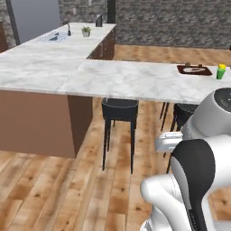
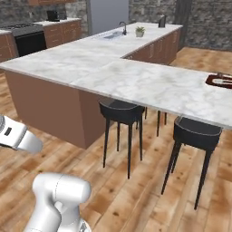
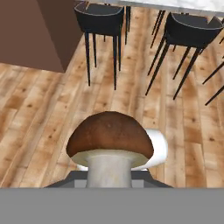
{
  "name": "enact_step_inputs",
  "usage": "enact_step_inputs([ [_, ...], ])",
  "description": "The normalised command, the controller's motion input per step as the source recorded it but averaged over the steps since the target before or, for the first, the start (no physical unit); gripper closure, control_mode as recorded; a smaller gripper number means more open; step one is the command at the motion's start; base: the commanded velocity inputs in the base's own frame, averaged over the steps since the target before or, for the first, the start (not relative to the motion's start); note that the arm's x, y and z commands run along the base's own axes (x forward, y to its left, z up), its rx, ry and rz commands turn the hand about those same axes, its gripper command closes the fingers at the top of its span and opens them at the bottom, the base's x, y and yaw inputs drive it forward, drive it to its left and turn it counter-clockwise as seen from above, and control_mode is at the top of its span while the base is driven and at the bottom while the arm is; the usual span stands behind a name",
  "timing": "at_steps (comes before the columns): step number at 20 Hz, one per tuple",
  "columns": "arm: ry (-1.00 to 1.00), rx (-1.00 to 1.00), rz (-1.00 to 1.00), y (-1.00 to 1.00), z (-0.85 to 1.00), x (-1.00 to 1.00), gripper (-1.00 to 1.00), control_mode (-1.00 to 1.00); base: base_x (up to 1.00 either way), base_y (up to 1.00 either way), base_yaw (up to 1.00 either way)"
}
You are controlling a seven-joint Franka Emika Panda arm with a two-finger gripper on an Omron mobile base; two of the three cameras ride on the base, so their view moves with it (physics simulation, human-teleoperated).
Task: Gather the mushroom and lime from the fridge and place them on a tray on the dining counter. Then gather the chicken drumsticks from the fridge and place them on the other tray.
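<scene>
The mushroom (image 3: 110, 144) stands upright by its stalk in the gripper (image 3: 109, 181), jaws nearly closed on it, apparently; the fingertips are hidden. It hangs over bare floor, short of the dining counter (image 1: 131, 81). The tray (image 1: 194, 70) lies near the counter's far right edge. Risk: a thin stalk grip slipping during travel, or collision with a stool (image 1: 119, 109).

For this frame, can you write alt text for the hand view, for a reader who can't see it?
A brown-capped mushroom with a pale stem stands upright at the bottom of the view, held in the gripper. Beyond it lies a wooden plank floor, with two black stools under the edge of a marble counter and a brown cabinet side at upper left.
</scene>
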Motion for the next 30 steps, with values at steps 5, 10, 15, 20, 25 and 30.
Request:
enact_step_inputs([
  [5,0.00,0.00,0.00,0.00,0.00,0.00,1.00,1.00,0.00,-1.00,-0.11],
  [10,0.00,0.00,0.00,0.00,0.00,0.00,1.00,1.00,0.00,-1.00,-0.11],
  [15,0.00,0.00,0.00,0.00,0.00,0.00,1.00,1.00,0.02,-1.00,-0.08],
  [20,0.00,0.00,0.00,0.00,0.00,0.00,1.00,1.00,0.07,-1.00,-0.05],
  [25,0.00,0.00,0.00,0.00,0.00,0.00,1.00,1.00,0.18,-1.00,-0.02],
  [30,0.00,0.00,0.00,0.00,0.00,0.00,1.00,1.00,0.30,-1.00,0.00],
])
